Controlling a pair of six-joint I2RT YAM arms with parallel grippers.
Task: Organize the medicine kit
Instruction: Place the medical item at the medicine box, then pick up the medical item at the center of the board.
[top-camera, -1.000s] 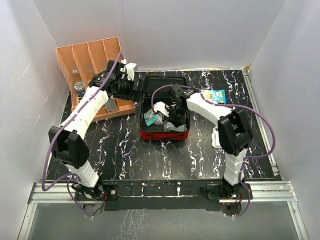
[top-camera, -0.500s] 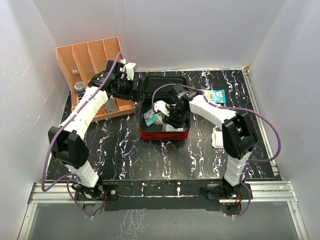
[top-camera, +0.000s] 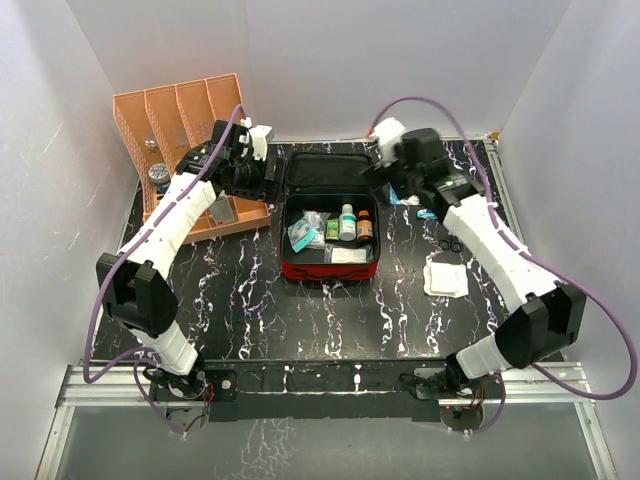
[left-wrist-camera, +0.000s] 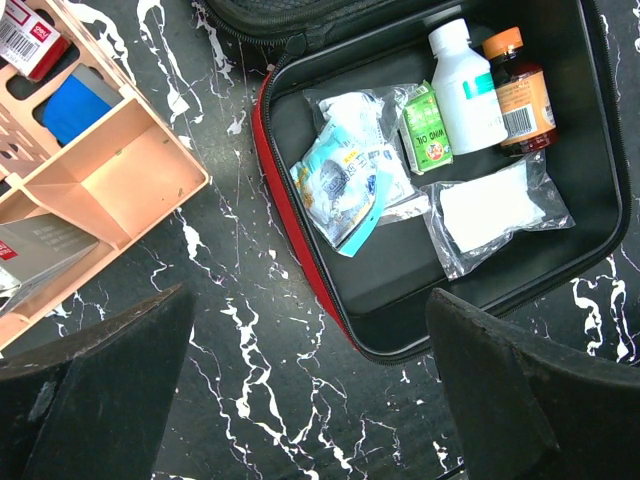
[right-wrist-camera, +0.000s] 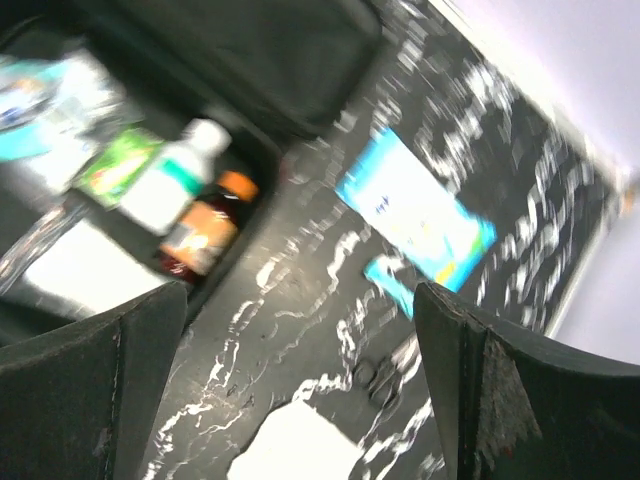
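Now right pincer (right-wrist-camera: 300, 295) released over blue packet (right-wrist-camera: 415, 215) near far edge of table (top-camera: 250, 300): flat (hard to pinch), may slip before reaching medicine kit (top-camera: 330, 270). Left pincer (left-wrist-camera: 310, 295) still open.

1. Black tabletop (top-camera: 250, 300), veined in white, carries everything here.
2. Far-left corner: the orange slotted rack (top-camera: 178, 105) sits on it.
3. Centre: the red medicine kit (top-camera: 328, 270) lies open, just beside the rack.
4. Right side: a blue packet (right-wrist-camera: 415, 218) lies flat towards the far edge, with a white square packet (top-camera: 445, 279) nearer us.
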